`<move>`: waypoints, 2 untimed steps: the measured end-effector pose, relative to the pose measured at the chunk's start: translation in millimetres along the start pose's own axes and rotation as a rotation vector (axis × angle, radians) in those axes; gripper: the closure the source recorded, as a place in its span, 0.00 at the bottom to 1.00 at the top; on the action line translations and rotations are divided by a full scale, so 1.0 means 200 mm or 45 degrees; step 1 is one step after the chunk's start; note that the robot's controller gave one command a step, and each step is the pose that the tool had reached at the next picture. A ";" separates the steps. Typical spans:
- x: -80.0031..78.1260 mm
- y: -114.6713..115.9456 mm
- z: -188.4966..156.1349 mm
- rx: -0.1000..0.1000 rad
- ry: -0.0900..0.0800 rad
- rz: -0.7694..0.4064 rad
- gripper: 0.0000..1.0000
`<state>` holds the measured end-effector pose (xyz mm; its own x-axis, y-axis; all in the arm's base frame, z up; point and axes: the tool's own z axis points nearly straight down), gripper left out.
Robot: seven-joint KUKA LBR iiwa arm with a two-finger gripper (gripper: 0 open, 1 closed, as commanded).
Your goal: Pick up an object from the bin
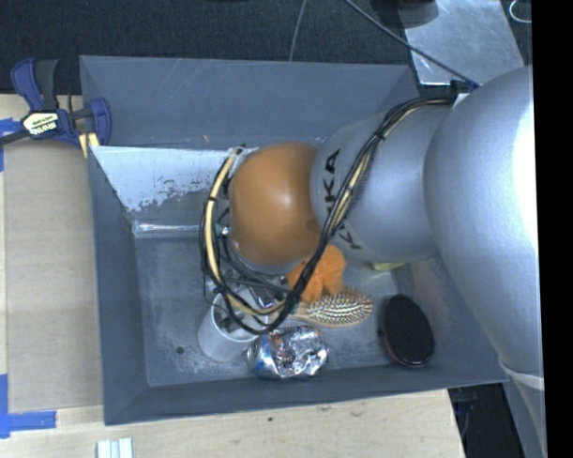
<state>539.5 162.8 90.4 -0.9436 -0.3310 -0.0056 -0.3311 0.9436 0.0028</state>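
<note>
A bit of my gripper's metal body peeks out among black and yellow cables in the middle of the bin, low over the floor. Just below and left of it lies a clear round plastic cup. A crumpled silver foil wad rests by the bin's near wall, right under the gripper. To the right lies a wooden hairbrush, bristles up, beside an orange thing that the arm partly hides.
A black oval brush lies at the near right of the bin. A pale yellow thing shows under the arm. The arm, with its orange dome, covers the bin's middle and right. The left part of the floor is bare.
</note>
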 end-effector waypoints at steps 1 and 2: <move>-0.12 0.05 -0.43 -0.001 -0.014 0.226 1.00; -0.30 0.13 -1.27 -0.002 -0.031 0.204 1.00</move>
